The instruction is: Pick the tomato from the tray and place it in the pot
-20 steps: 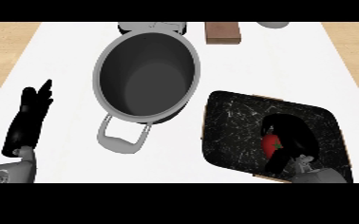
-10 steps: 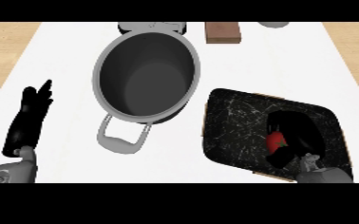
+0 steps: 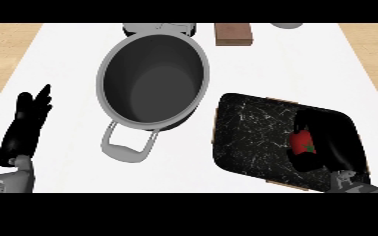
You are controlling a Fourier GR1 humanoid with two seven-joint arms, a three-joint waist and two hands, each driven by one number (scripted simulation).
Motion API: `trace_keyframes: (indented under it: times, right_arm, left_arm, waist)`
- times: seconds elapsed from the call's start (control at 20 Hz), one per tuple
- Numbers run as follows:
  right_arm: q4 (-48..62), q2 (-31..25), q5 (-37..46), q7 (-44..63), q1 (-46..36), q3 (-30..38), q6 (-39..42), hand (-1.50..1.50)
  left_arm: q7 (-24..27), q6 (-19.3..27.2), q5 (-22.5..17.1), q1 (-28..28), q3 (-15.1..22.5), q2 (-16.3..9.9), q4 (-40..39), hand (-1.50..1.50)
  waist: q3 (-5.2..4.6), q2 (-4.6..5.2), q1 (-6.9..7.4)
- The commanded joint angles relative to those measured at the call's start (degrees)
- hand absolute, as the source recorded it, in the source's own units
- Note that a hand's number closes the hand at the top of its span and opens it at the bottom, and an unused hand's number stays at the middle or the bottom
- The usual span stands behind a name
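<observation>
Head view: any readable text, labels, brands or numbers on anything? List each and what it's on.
None readable.
Grey metal pot: no markings.
Black marbled tray: only white veining, no lettering.
Red tomato: no sticker visible.
Brown block at the counter's far edge: plain faces.

The right hand (image 3: pixel 334 142) curls round the tomato (image 3: pixel 303 144) over the dark tray (image 3: pixel 247 130); the pot (image 3: pixel 153 80) stands apart (left hand (image 3: pixel 26 125) resting, fingers straight).
</observation>
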State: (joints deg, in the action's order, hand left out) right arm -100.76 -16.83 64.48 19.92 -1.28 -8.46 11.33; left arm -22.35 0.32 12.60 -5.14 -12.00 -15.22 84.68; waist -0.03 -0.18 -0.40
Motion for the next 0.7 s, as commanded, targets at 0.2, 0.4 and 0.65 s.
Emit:
trace_keyframes:
  times: [0.2,0.4,0.65]
  right_arm:
    - [-19.2,4.0,-3.09,0.03,-4.6,0.41,-4.76,1.5]
    - [-29.75,5.86,-6.23,1.14,-7.87,-0.42,-3.16,1.5]
    - [-32.66,8.43,-2.04,10.87,-19.21,-4.12,5.52,1.5]
  left_arm:
    - [-1.25,-0.61,-0.44,-2.08,-0.36,-0.5,-0.81,0.0]
    - [1.5,-0.28,-0.04,-0.24,-0.4,-0.18,-1.75,0.0]
    - [-2.29,-0.1,0.75,-4.73,-0.28,-0.83,-2.66,0.0]
  waist:
    - [0.01,-0.13,-0.23]
    - [-0.04,-0.18,-0.11]
    - [-0.02,0.09,0.36]
